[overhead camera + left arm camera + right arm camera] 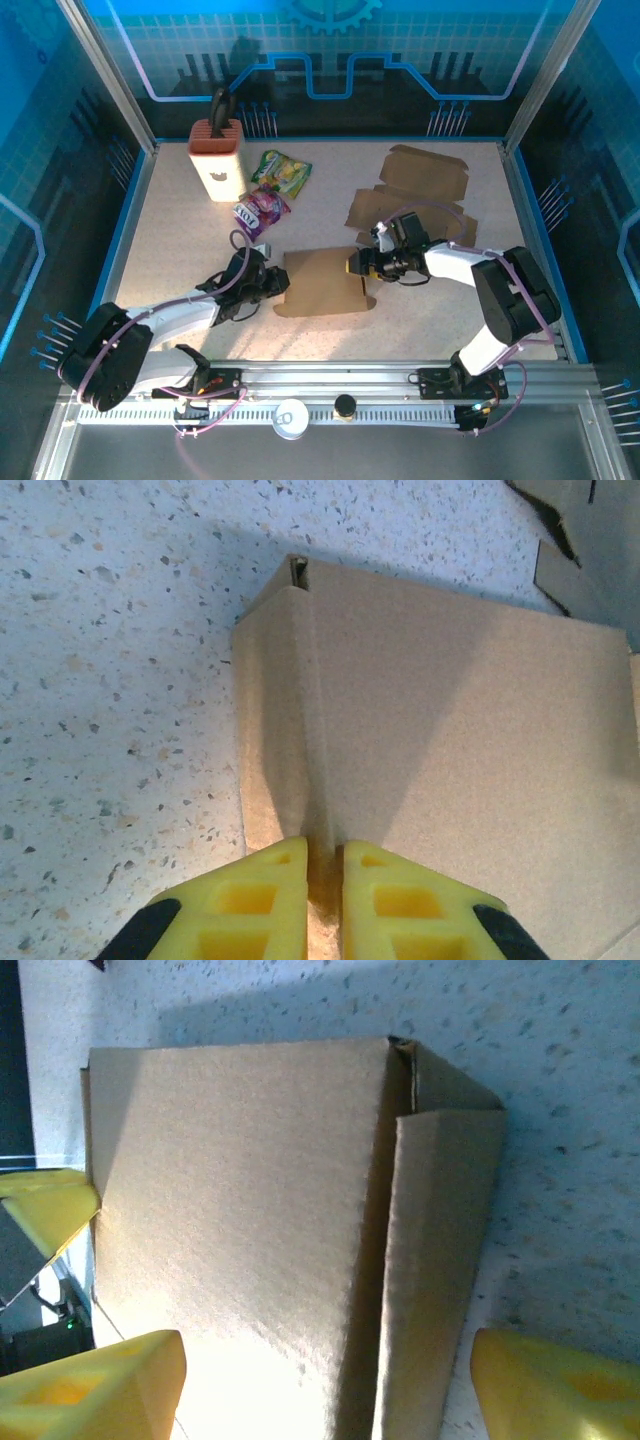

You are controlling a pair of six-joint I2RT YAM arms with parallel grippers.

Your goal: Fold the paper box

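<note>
The paper box is a partly folded brown cardboard box in the middle of the table. My left gripper is at its left edge. In the left wrist view the yellow fingers are shut on a raised fold of the paper box. My right gripper is at the box's right edge. In the right wrist view its jaws stand wide open over the paper box, one on each side of a narrow side flap that stands up slightly.
Flat cardboard lies at the back right. At the back left are a knife block, a green snack bag and a purple one. Blue walls enclose the table.
</note>
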